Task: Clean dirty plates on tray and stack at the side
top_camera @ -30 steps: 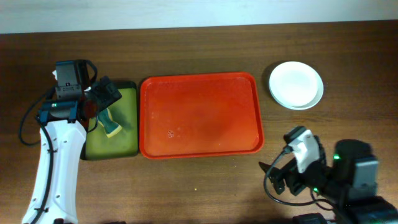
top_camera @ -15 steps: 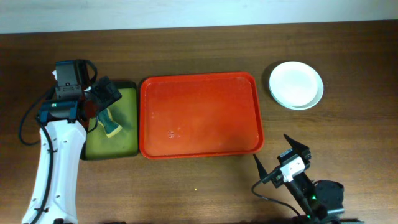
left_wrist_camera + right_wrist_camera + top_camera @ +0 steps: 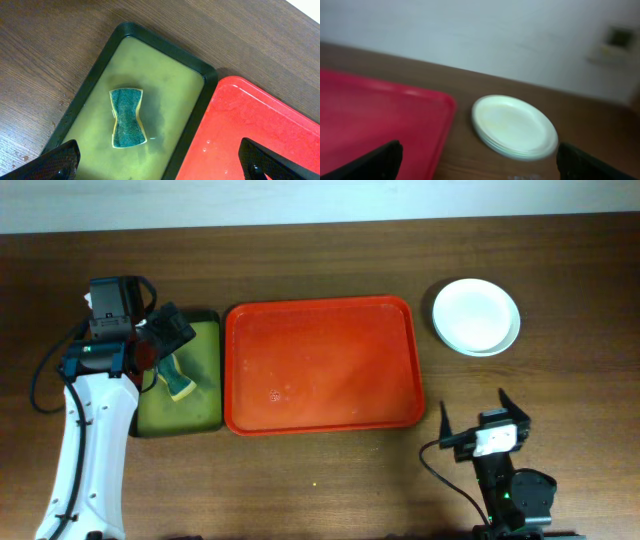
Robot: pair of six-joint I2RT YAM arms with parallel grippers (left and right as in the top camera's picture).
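The round pale plates sit stacked just right of the large red plastic tray. Both jaws stand wide, empty — the left gripper above a yellow-and-green sponge, the right gripper before the plates.

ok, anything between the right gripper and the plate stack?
Nothing. Only bare table separates the right gripper from the plates, as the overhead and right wrist views show.
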